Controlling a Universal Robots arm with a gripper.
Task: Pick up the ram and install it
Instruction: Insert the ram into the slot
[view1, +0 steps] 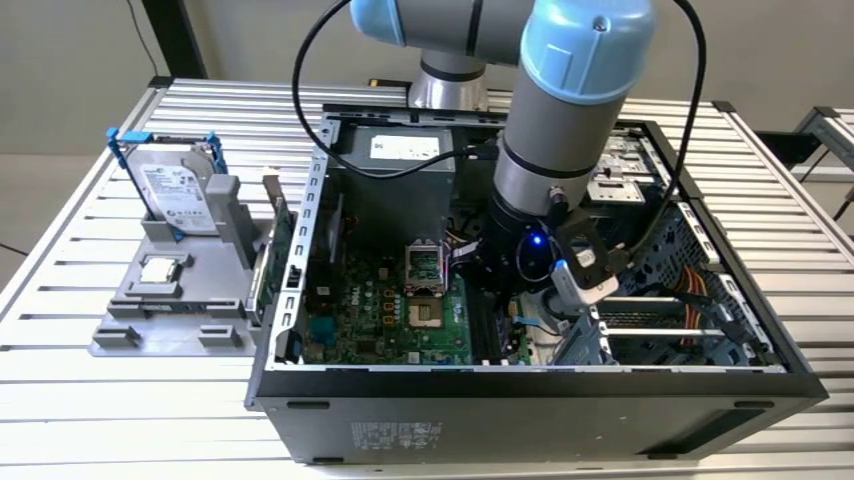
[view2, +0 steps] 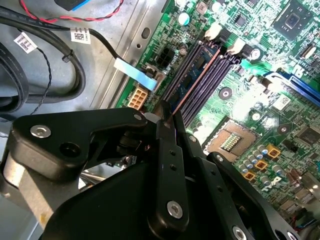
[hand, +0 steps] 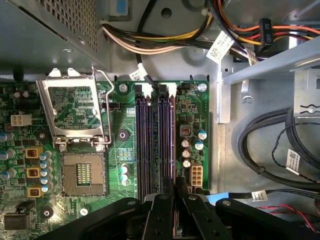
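The ram (hand: 173, 145) shows edge-on as a thin brownish line between my fingers; in the second wrist view the ram (view2: 197, 80) runs along the black memory slots (view2: 210, 80). My gripper (hand: 175, 189) is shut on its near end, and the gripper (view2: 168, 114) also shows in the second wrist view. The stick lines up with the outermost of the slots (hand: 150, 145), the one beside the white connector (hand: 196, 175). Whether it is seated or just above the slot I cannot tell. In the exterior view the gripper (view1: 497, 300) reaches down into the open computer case (view1: 534, 385) over the motherboard (view1: 387, 320).
An open processor socket (hand: 82, 172) with its raised metal frame (hand: 75, 107) lies beside the slots. Cable bundles (hand: 165, 40) and black cables (hand: 270, 150) crowd the case wall. Outside the case, a grey holder (view1: 174, 320) carries a blue-framed hard drive (view1: 174, 190) and a processor chip (view1: 160, 268).
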